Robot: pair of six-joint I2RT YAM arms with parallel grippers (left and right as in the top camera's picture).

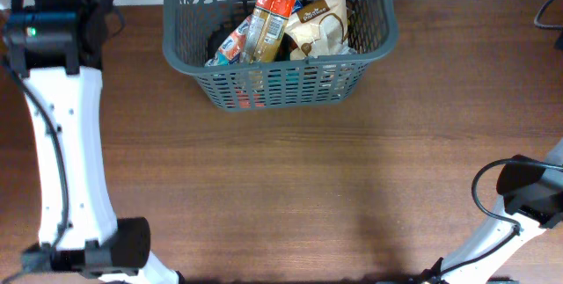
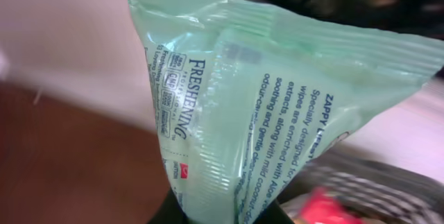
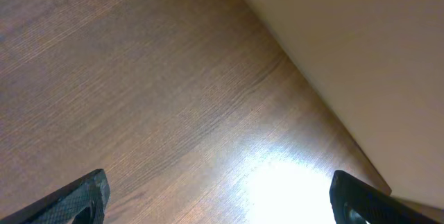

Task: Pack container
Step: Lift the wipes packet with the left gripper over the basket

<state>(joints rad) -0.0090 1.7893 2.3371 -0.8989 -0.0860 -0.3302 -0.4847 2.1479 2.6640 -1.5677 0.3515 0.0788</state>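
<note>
Presently: left fingers (image 2: 170, 216) are clenching one end of a green wipes packet (image 2: 263, 113), holding it aloft, likely for loading. The container (image 1: 189, 51) is sitting at the worktop's (image 1: 308, 187) far edge, already carrying snack packets (image 1: 273, 20). Right fingers (image 3: 80, 196) are hanging spread and empty, evidently idling.

Bench middle: a broad stretch of bare wood (image 1: 290, 187) lay open between the container (image 1: 280, 86) and both arms.
Container mouth: crowded. An orange packet (image 1: 268, 20), a cream packet (image 1: 321, 25) and a blue packet (image 1: 230, 47) stood on end, and the orange one rose past the rim. Some room showed toward the left wall.
Left lane: the left arm (image 1: 66, 143) ran along the bench's left side, front to back.
Right front corner: taken by the right arm (image 1: 493, 231), well apart from the container.
Left pincer (image 2: 222, 217): clamped on a green wipes packet (image 2: 263, 106) that filled its view.
Right pincer (image 3: 218, 193): spread wide over bare wood, with a pale wall (image 3: 368, 57) near.
</note>
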